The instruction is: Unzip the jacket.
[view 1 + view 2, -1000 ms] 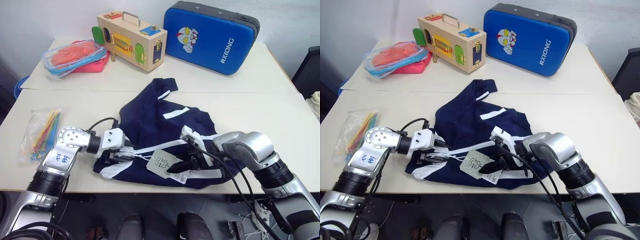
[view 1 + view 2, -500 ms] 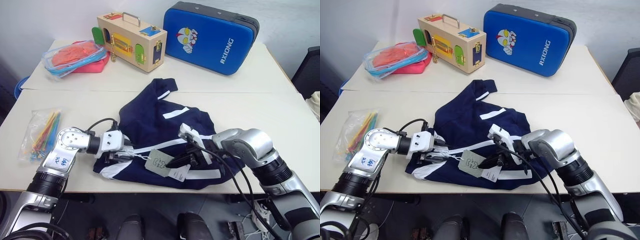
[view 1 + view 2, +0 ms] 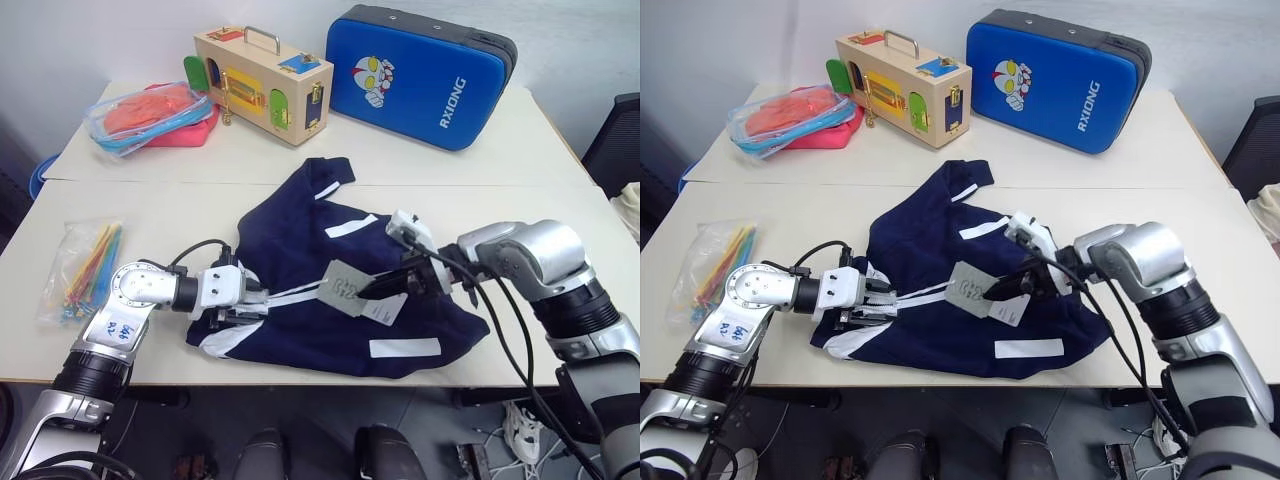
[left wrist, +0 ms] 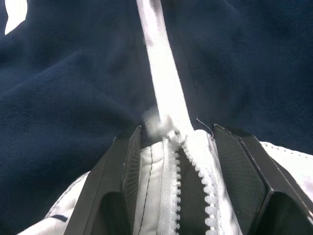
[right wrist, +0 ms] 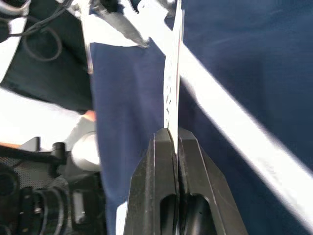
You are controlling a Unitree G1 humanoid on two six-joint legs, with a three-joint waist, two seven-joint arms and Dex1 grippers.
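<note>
The navy jacket lies crumpled in the middle of the near table, its white zipper running from my left gripper toward the hang tags. My left gripper is closed on the jacket's white edge at the zipper's end; in the left wrist view its fingers flank the zipper teeth. My right gripper is shut on a grey cardboard hang tag, held edge-on between the fingers and lifted above the cloth. A second tag hangs beside it.
On the far table stand a blue hard case, a wooden latch box and a clear pouch with pink and orange contents. A bag of coloured sticks lies left of my left arm. A dark chair is at the right edge.
My right gripper closed on the hang tag, then rose and swung right and away, lifting the tags off the jacket's front. The left gripper kept its hold in place.
</note>
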